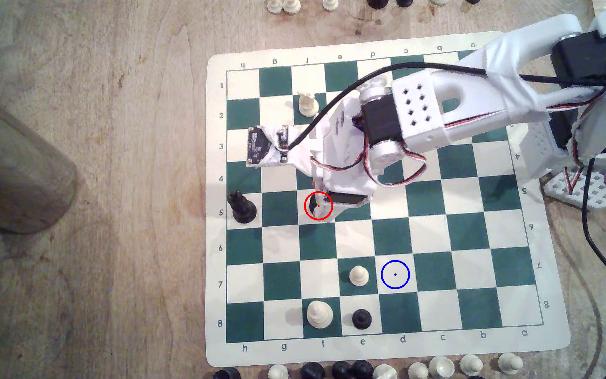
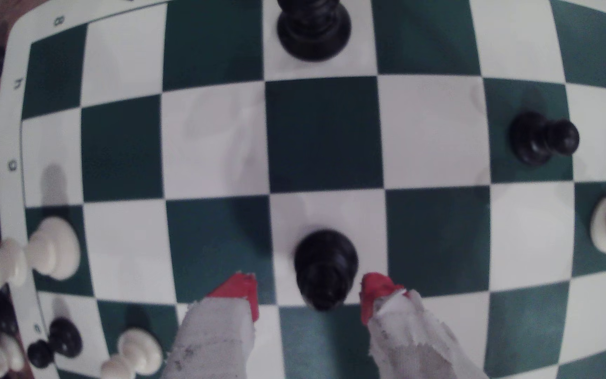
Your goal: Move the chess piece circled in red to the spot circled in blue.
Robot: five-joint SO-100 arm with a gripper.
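The white robot arm [image 1: 440, 105] reaches out over the green and white chess board [image 1: 549, 291] from the exterior view's right. Its gripper [image 2: 309, 295] hangs low over the middle of the board, right above a white square. On that square stands the chess piece circled in red [image 2: 325, 268], a shiny black piece with a smooth round top. In the exterior view the arm covers most of it, and just a dark bit peeks out inside the red ring [image 1: 315, 206].

The jaws are partly open, one on each side of the black piece. The red fingertips [image 2: 243, 291] sit close beside the piece (I can see a little gap on both sides), so they are not squeezing it.

The spot circled in blue [image 1: 395, 274] is a white square nearer the exterior view's bottom edge, well apart from the gripper. Nothing stands on it. Just beside it, on the green square toward the exterior view's left, is a white pawn [image 1: 359, 275].

A tall black piece [image 1: 242, 207] stands at the board's edge on the exterior view's left. A black pawn [image 1: 361, 319] and a bigger white piece [image 1: 319, 314] stand side by side in the row closest to the bottom edge. A white knight [image 1: 307, 104] stands near the far side of the board.
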